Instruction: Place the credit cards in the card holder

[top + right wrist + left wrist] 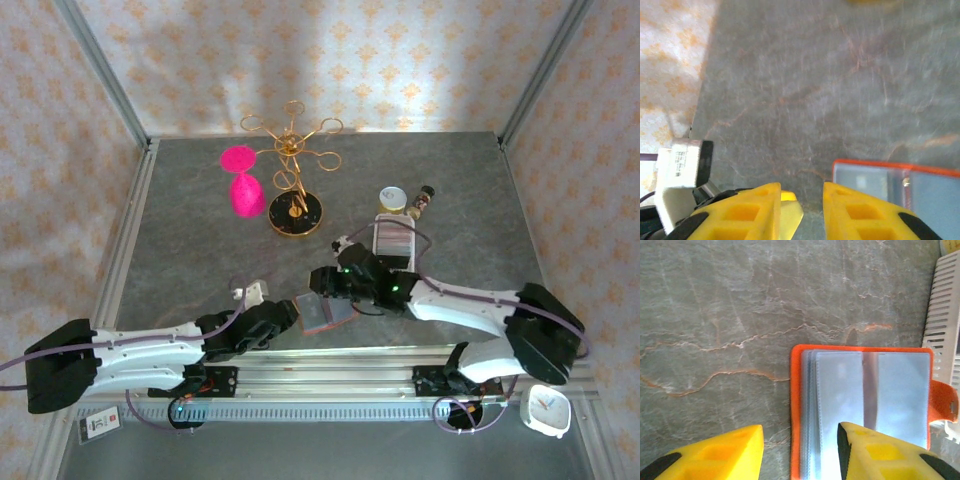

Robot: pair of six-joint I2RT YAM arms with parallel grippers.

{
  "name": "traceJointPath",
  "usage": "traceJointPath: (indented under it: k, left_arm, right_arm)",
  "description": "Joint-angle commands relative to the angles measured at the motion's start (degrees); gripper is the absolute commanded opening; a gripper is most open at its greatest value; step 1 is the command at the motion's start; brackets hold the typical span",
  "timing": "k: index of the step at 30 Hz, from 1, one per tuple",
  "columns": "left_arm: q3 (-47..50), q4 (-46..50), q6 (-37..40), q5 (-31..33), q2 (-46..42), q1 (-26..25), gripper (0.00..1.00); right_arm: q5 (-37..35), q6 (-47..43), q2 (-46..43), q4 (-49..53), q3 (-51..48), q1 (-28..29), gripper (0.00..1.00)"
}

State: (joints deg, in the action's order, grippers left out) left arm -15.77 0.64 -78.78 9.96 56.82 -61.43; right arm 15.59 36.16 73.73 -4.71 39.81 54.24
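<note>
Straddling the left edge of the card holder [870, 390], the left gripper [799, 432] has its jaws released, one finger [880, 452] over the pockets, probably to keep it flat. The holder lies open on the bench [200, 220]. The right gripper [801, 187] hovers beside it, jaws nearly together; they are not grasping a card. The credit cards [393, 240] wait in the white tray [940, 305], far right.

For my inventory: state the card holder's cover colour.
The card holder is orange-red outside, best seen from the left wrist.
</note>
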Motion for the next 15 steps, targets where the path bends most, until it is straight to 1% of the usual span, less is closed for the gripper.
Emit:
traceJointPath:
  k: [1,3,6,8,9,10,11,12,13,14,15]
  left_arm:
    - [-2.73,2.40,2.74,2.06,-0.22,0.67,0.45]
    - [-3.50,2.54,4.28,2.33,0.04,0.85,0.46]
    - [-4.61,2.46,7.40,2.61,0.05,1.11,0.46]
    - [-4.88,1.72,8.78,2.70,-0.17,1.59,0.47]
    - [-4.81,1.13,9.34,2.70,-0.29,1.81,0.48]
    - [-4.67,0.50,9.97,2.39,-0.42,2.29,0.48]
    - [-4.58,0.00,10.79,1.91,-0.52,2.81,0.49]
    - [-4.49,-0.35,11.38,1.61,-0.57,3.26,0.50]
    - [-4.38,-0.62,12.07,1.42,-0.61,3.89,0.50]
    - [-4.23,-1.04,12.82,1.18,-0.58,4.52,0.51]
    - [-4.10,-1.45,13.58,0.76,-0.57,5.07,0.51]
  right_arm:
    - [-5.01,-16.33,-8.60,2.46,3.09,-1.56,0.28]
    - [-7.71,-28.97,-13.13,3.58,4.10,-1.68,0.31]
    - [-7.90,-52.51,-19.05,5.88,4.50,-1.76,0.47]
    - [-9.14,-67.15,-22.07,8.37,3.99,-1.77,0.54]
    - [-10.27,-72.03,-22.87,9.64,3.87,-1.85,0.57]
    - [-13.01,-76.47,-22.98,11.26,4.04,-2.07,0.65]
    - [-15.85,-80.03,-22.63,13.17,4.58,-2.43,0.69]
    - [-17.19,-82.77,-22.27,14.69,4.95,-3.40,0.74]
    - [-17.43,-86.33,-21.98,16.72,5.34,-5.11,0.77]
    - [-17.09,-89.46,-21.64,18.69,5.76,-7.14,0.83]
    - [-16.23,-91.08,-21.53,19.56,6.10,-9.38,0.97]
